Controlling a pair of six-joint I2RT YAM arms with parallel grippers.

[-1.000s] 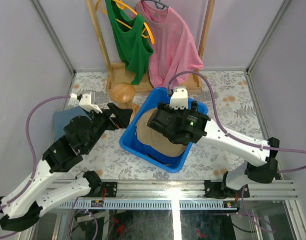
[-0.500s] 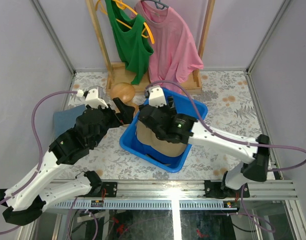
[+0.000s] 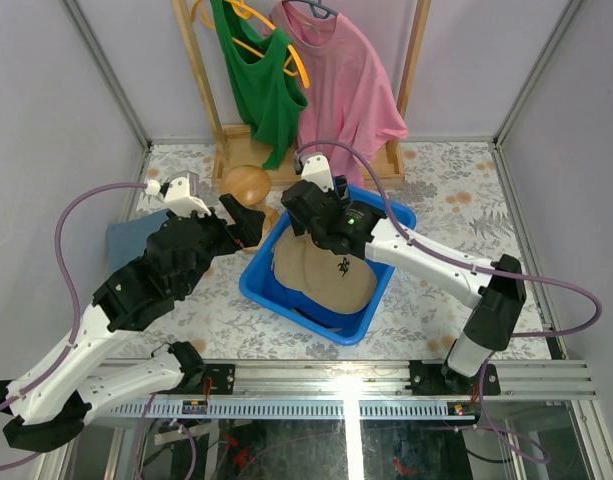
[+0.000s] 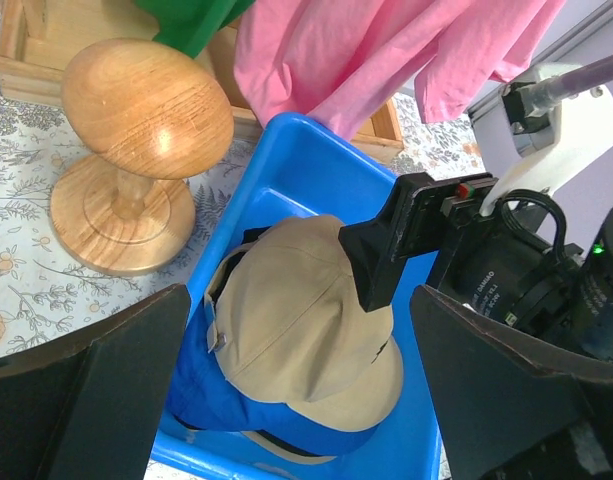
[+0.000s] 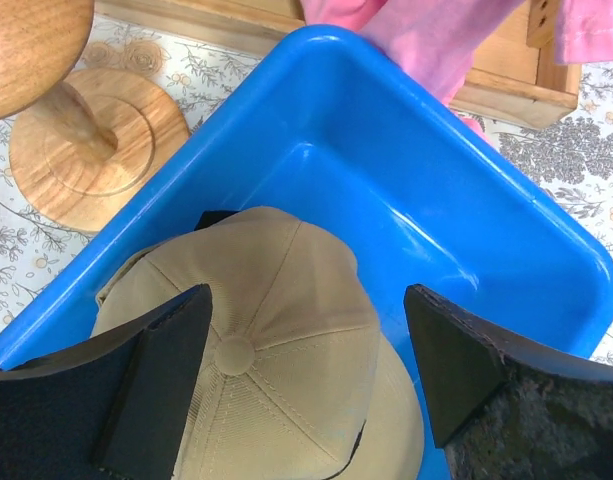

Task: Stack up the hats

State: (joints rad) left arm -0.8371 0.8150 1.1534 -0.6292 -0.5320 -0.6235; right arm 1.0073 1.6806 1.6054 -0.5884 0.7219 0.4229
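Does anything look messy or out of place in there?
Nothing spilled or broken. The tan cap lies crooked over a blue cap in the blue tub, a jumble rather than a neat stack; the wooden stand is bare.

**Both grippers wide open, close together**

The left gripper has its fingers spread wide. The right arm stretches across. The right gripper, equally spread, points down just ahead of the left fingertips.

Tan cap matt cloth; blue bin glossy plastic; dome stand wood, seemingly varnished.
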